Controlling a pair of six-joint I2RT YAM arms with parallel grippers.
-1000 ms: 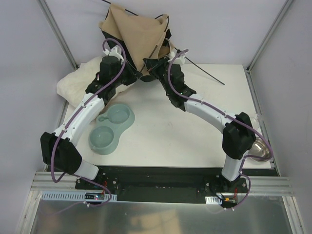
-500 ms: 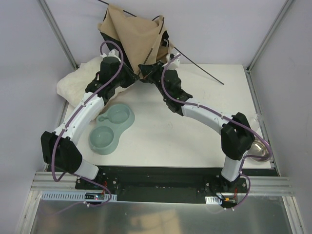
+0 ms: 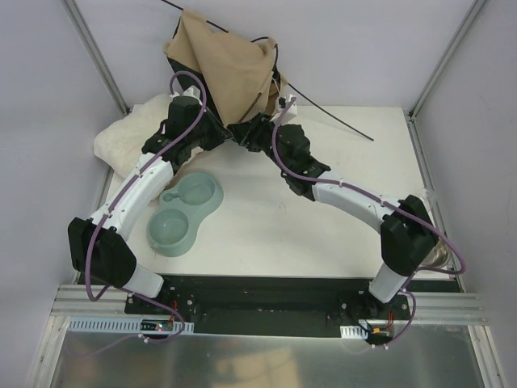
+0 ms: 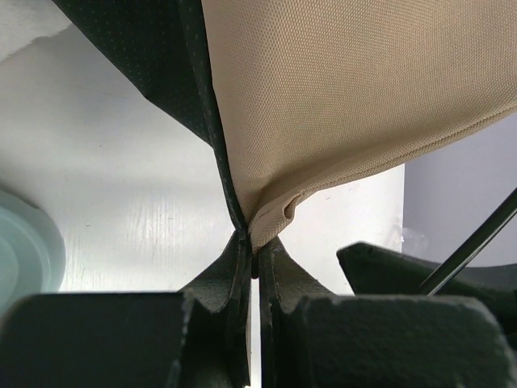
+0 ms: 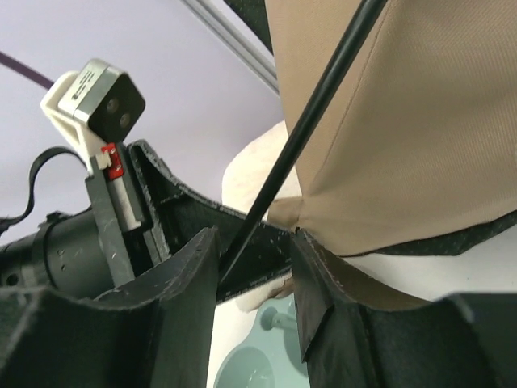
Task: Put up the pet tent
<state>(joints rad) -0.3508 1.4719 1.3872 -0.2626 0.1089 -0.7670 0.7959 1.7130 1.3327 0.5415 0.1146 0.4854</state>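
At the rear of the surface [image 3: 323,234], the top view shows the pet tent [image 3: 226,61] as a crumpled tan mass raised above both arms. A white fluffy cushion [image 3: 121,133] lies to its left, and a thin black pole [image 3: 335,121] juts out to the right. A pale green double bowl [image 3: 184,212] lies nearer.

Only the left wrist view shows the grip. The left end effector [image 4: 257,246] is pressed together, pinching a rolled hem corner of the woven tan fabric where it meets the dotted black inner panel [image 4: 153,56].

Only the right wrist view shows the right end effector [image 5: 254,238] spread. The smooth pole passes between its fingers; contact cannot be told.
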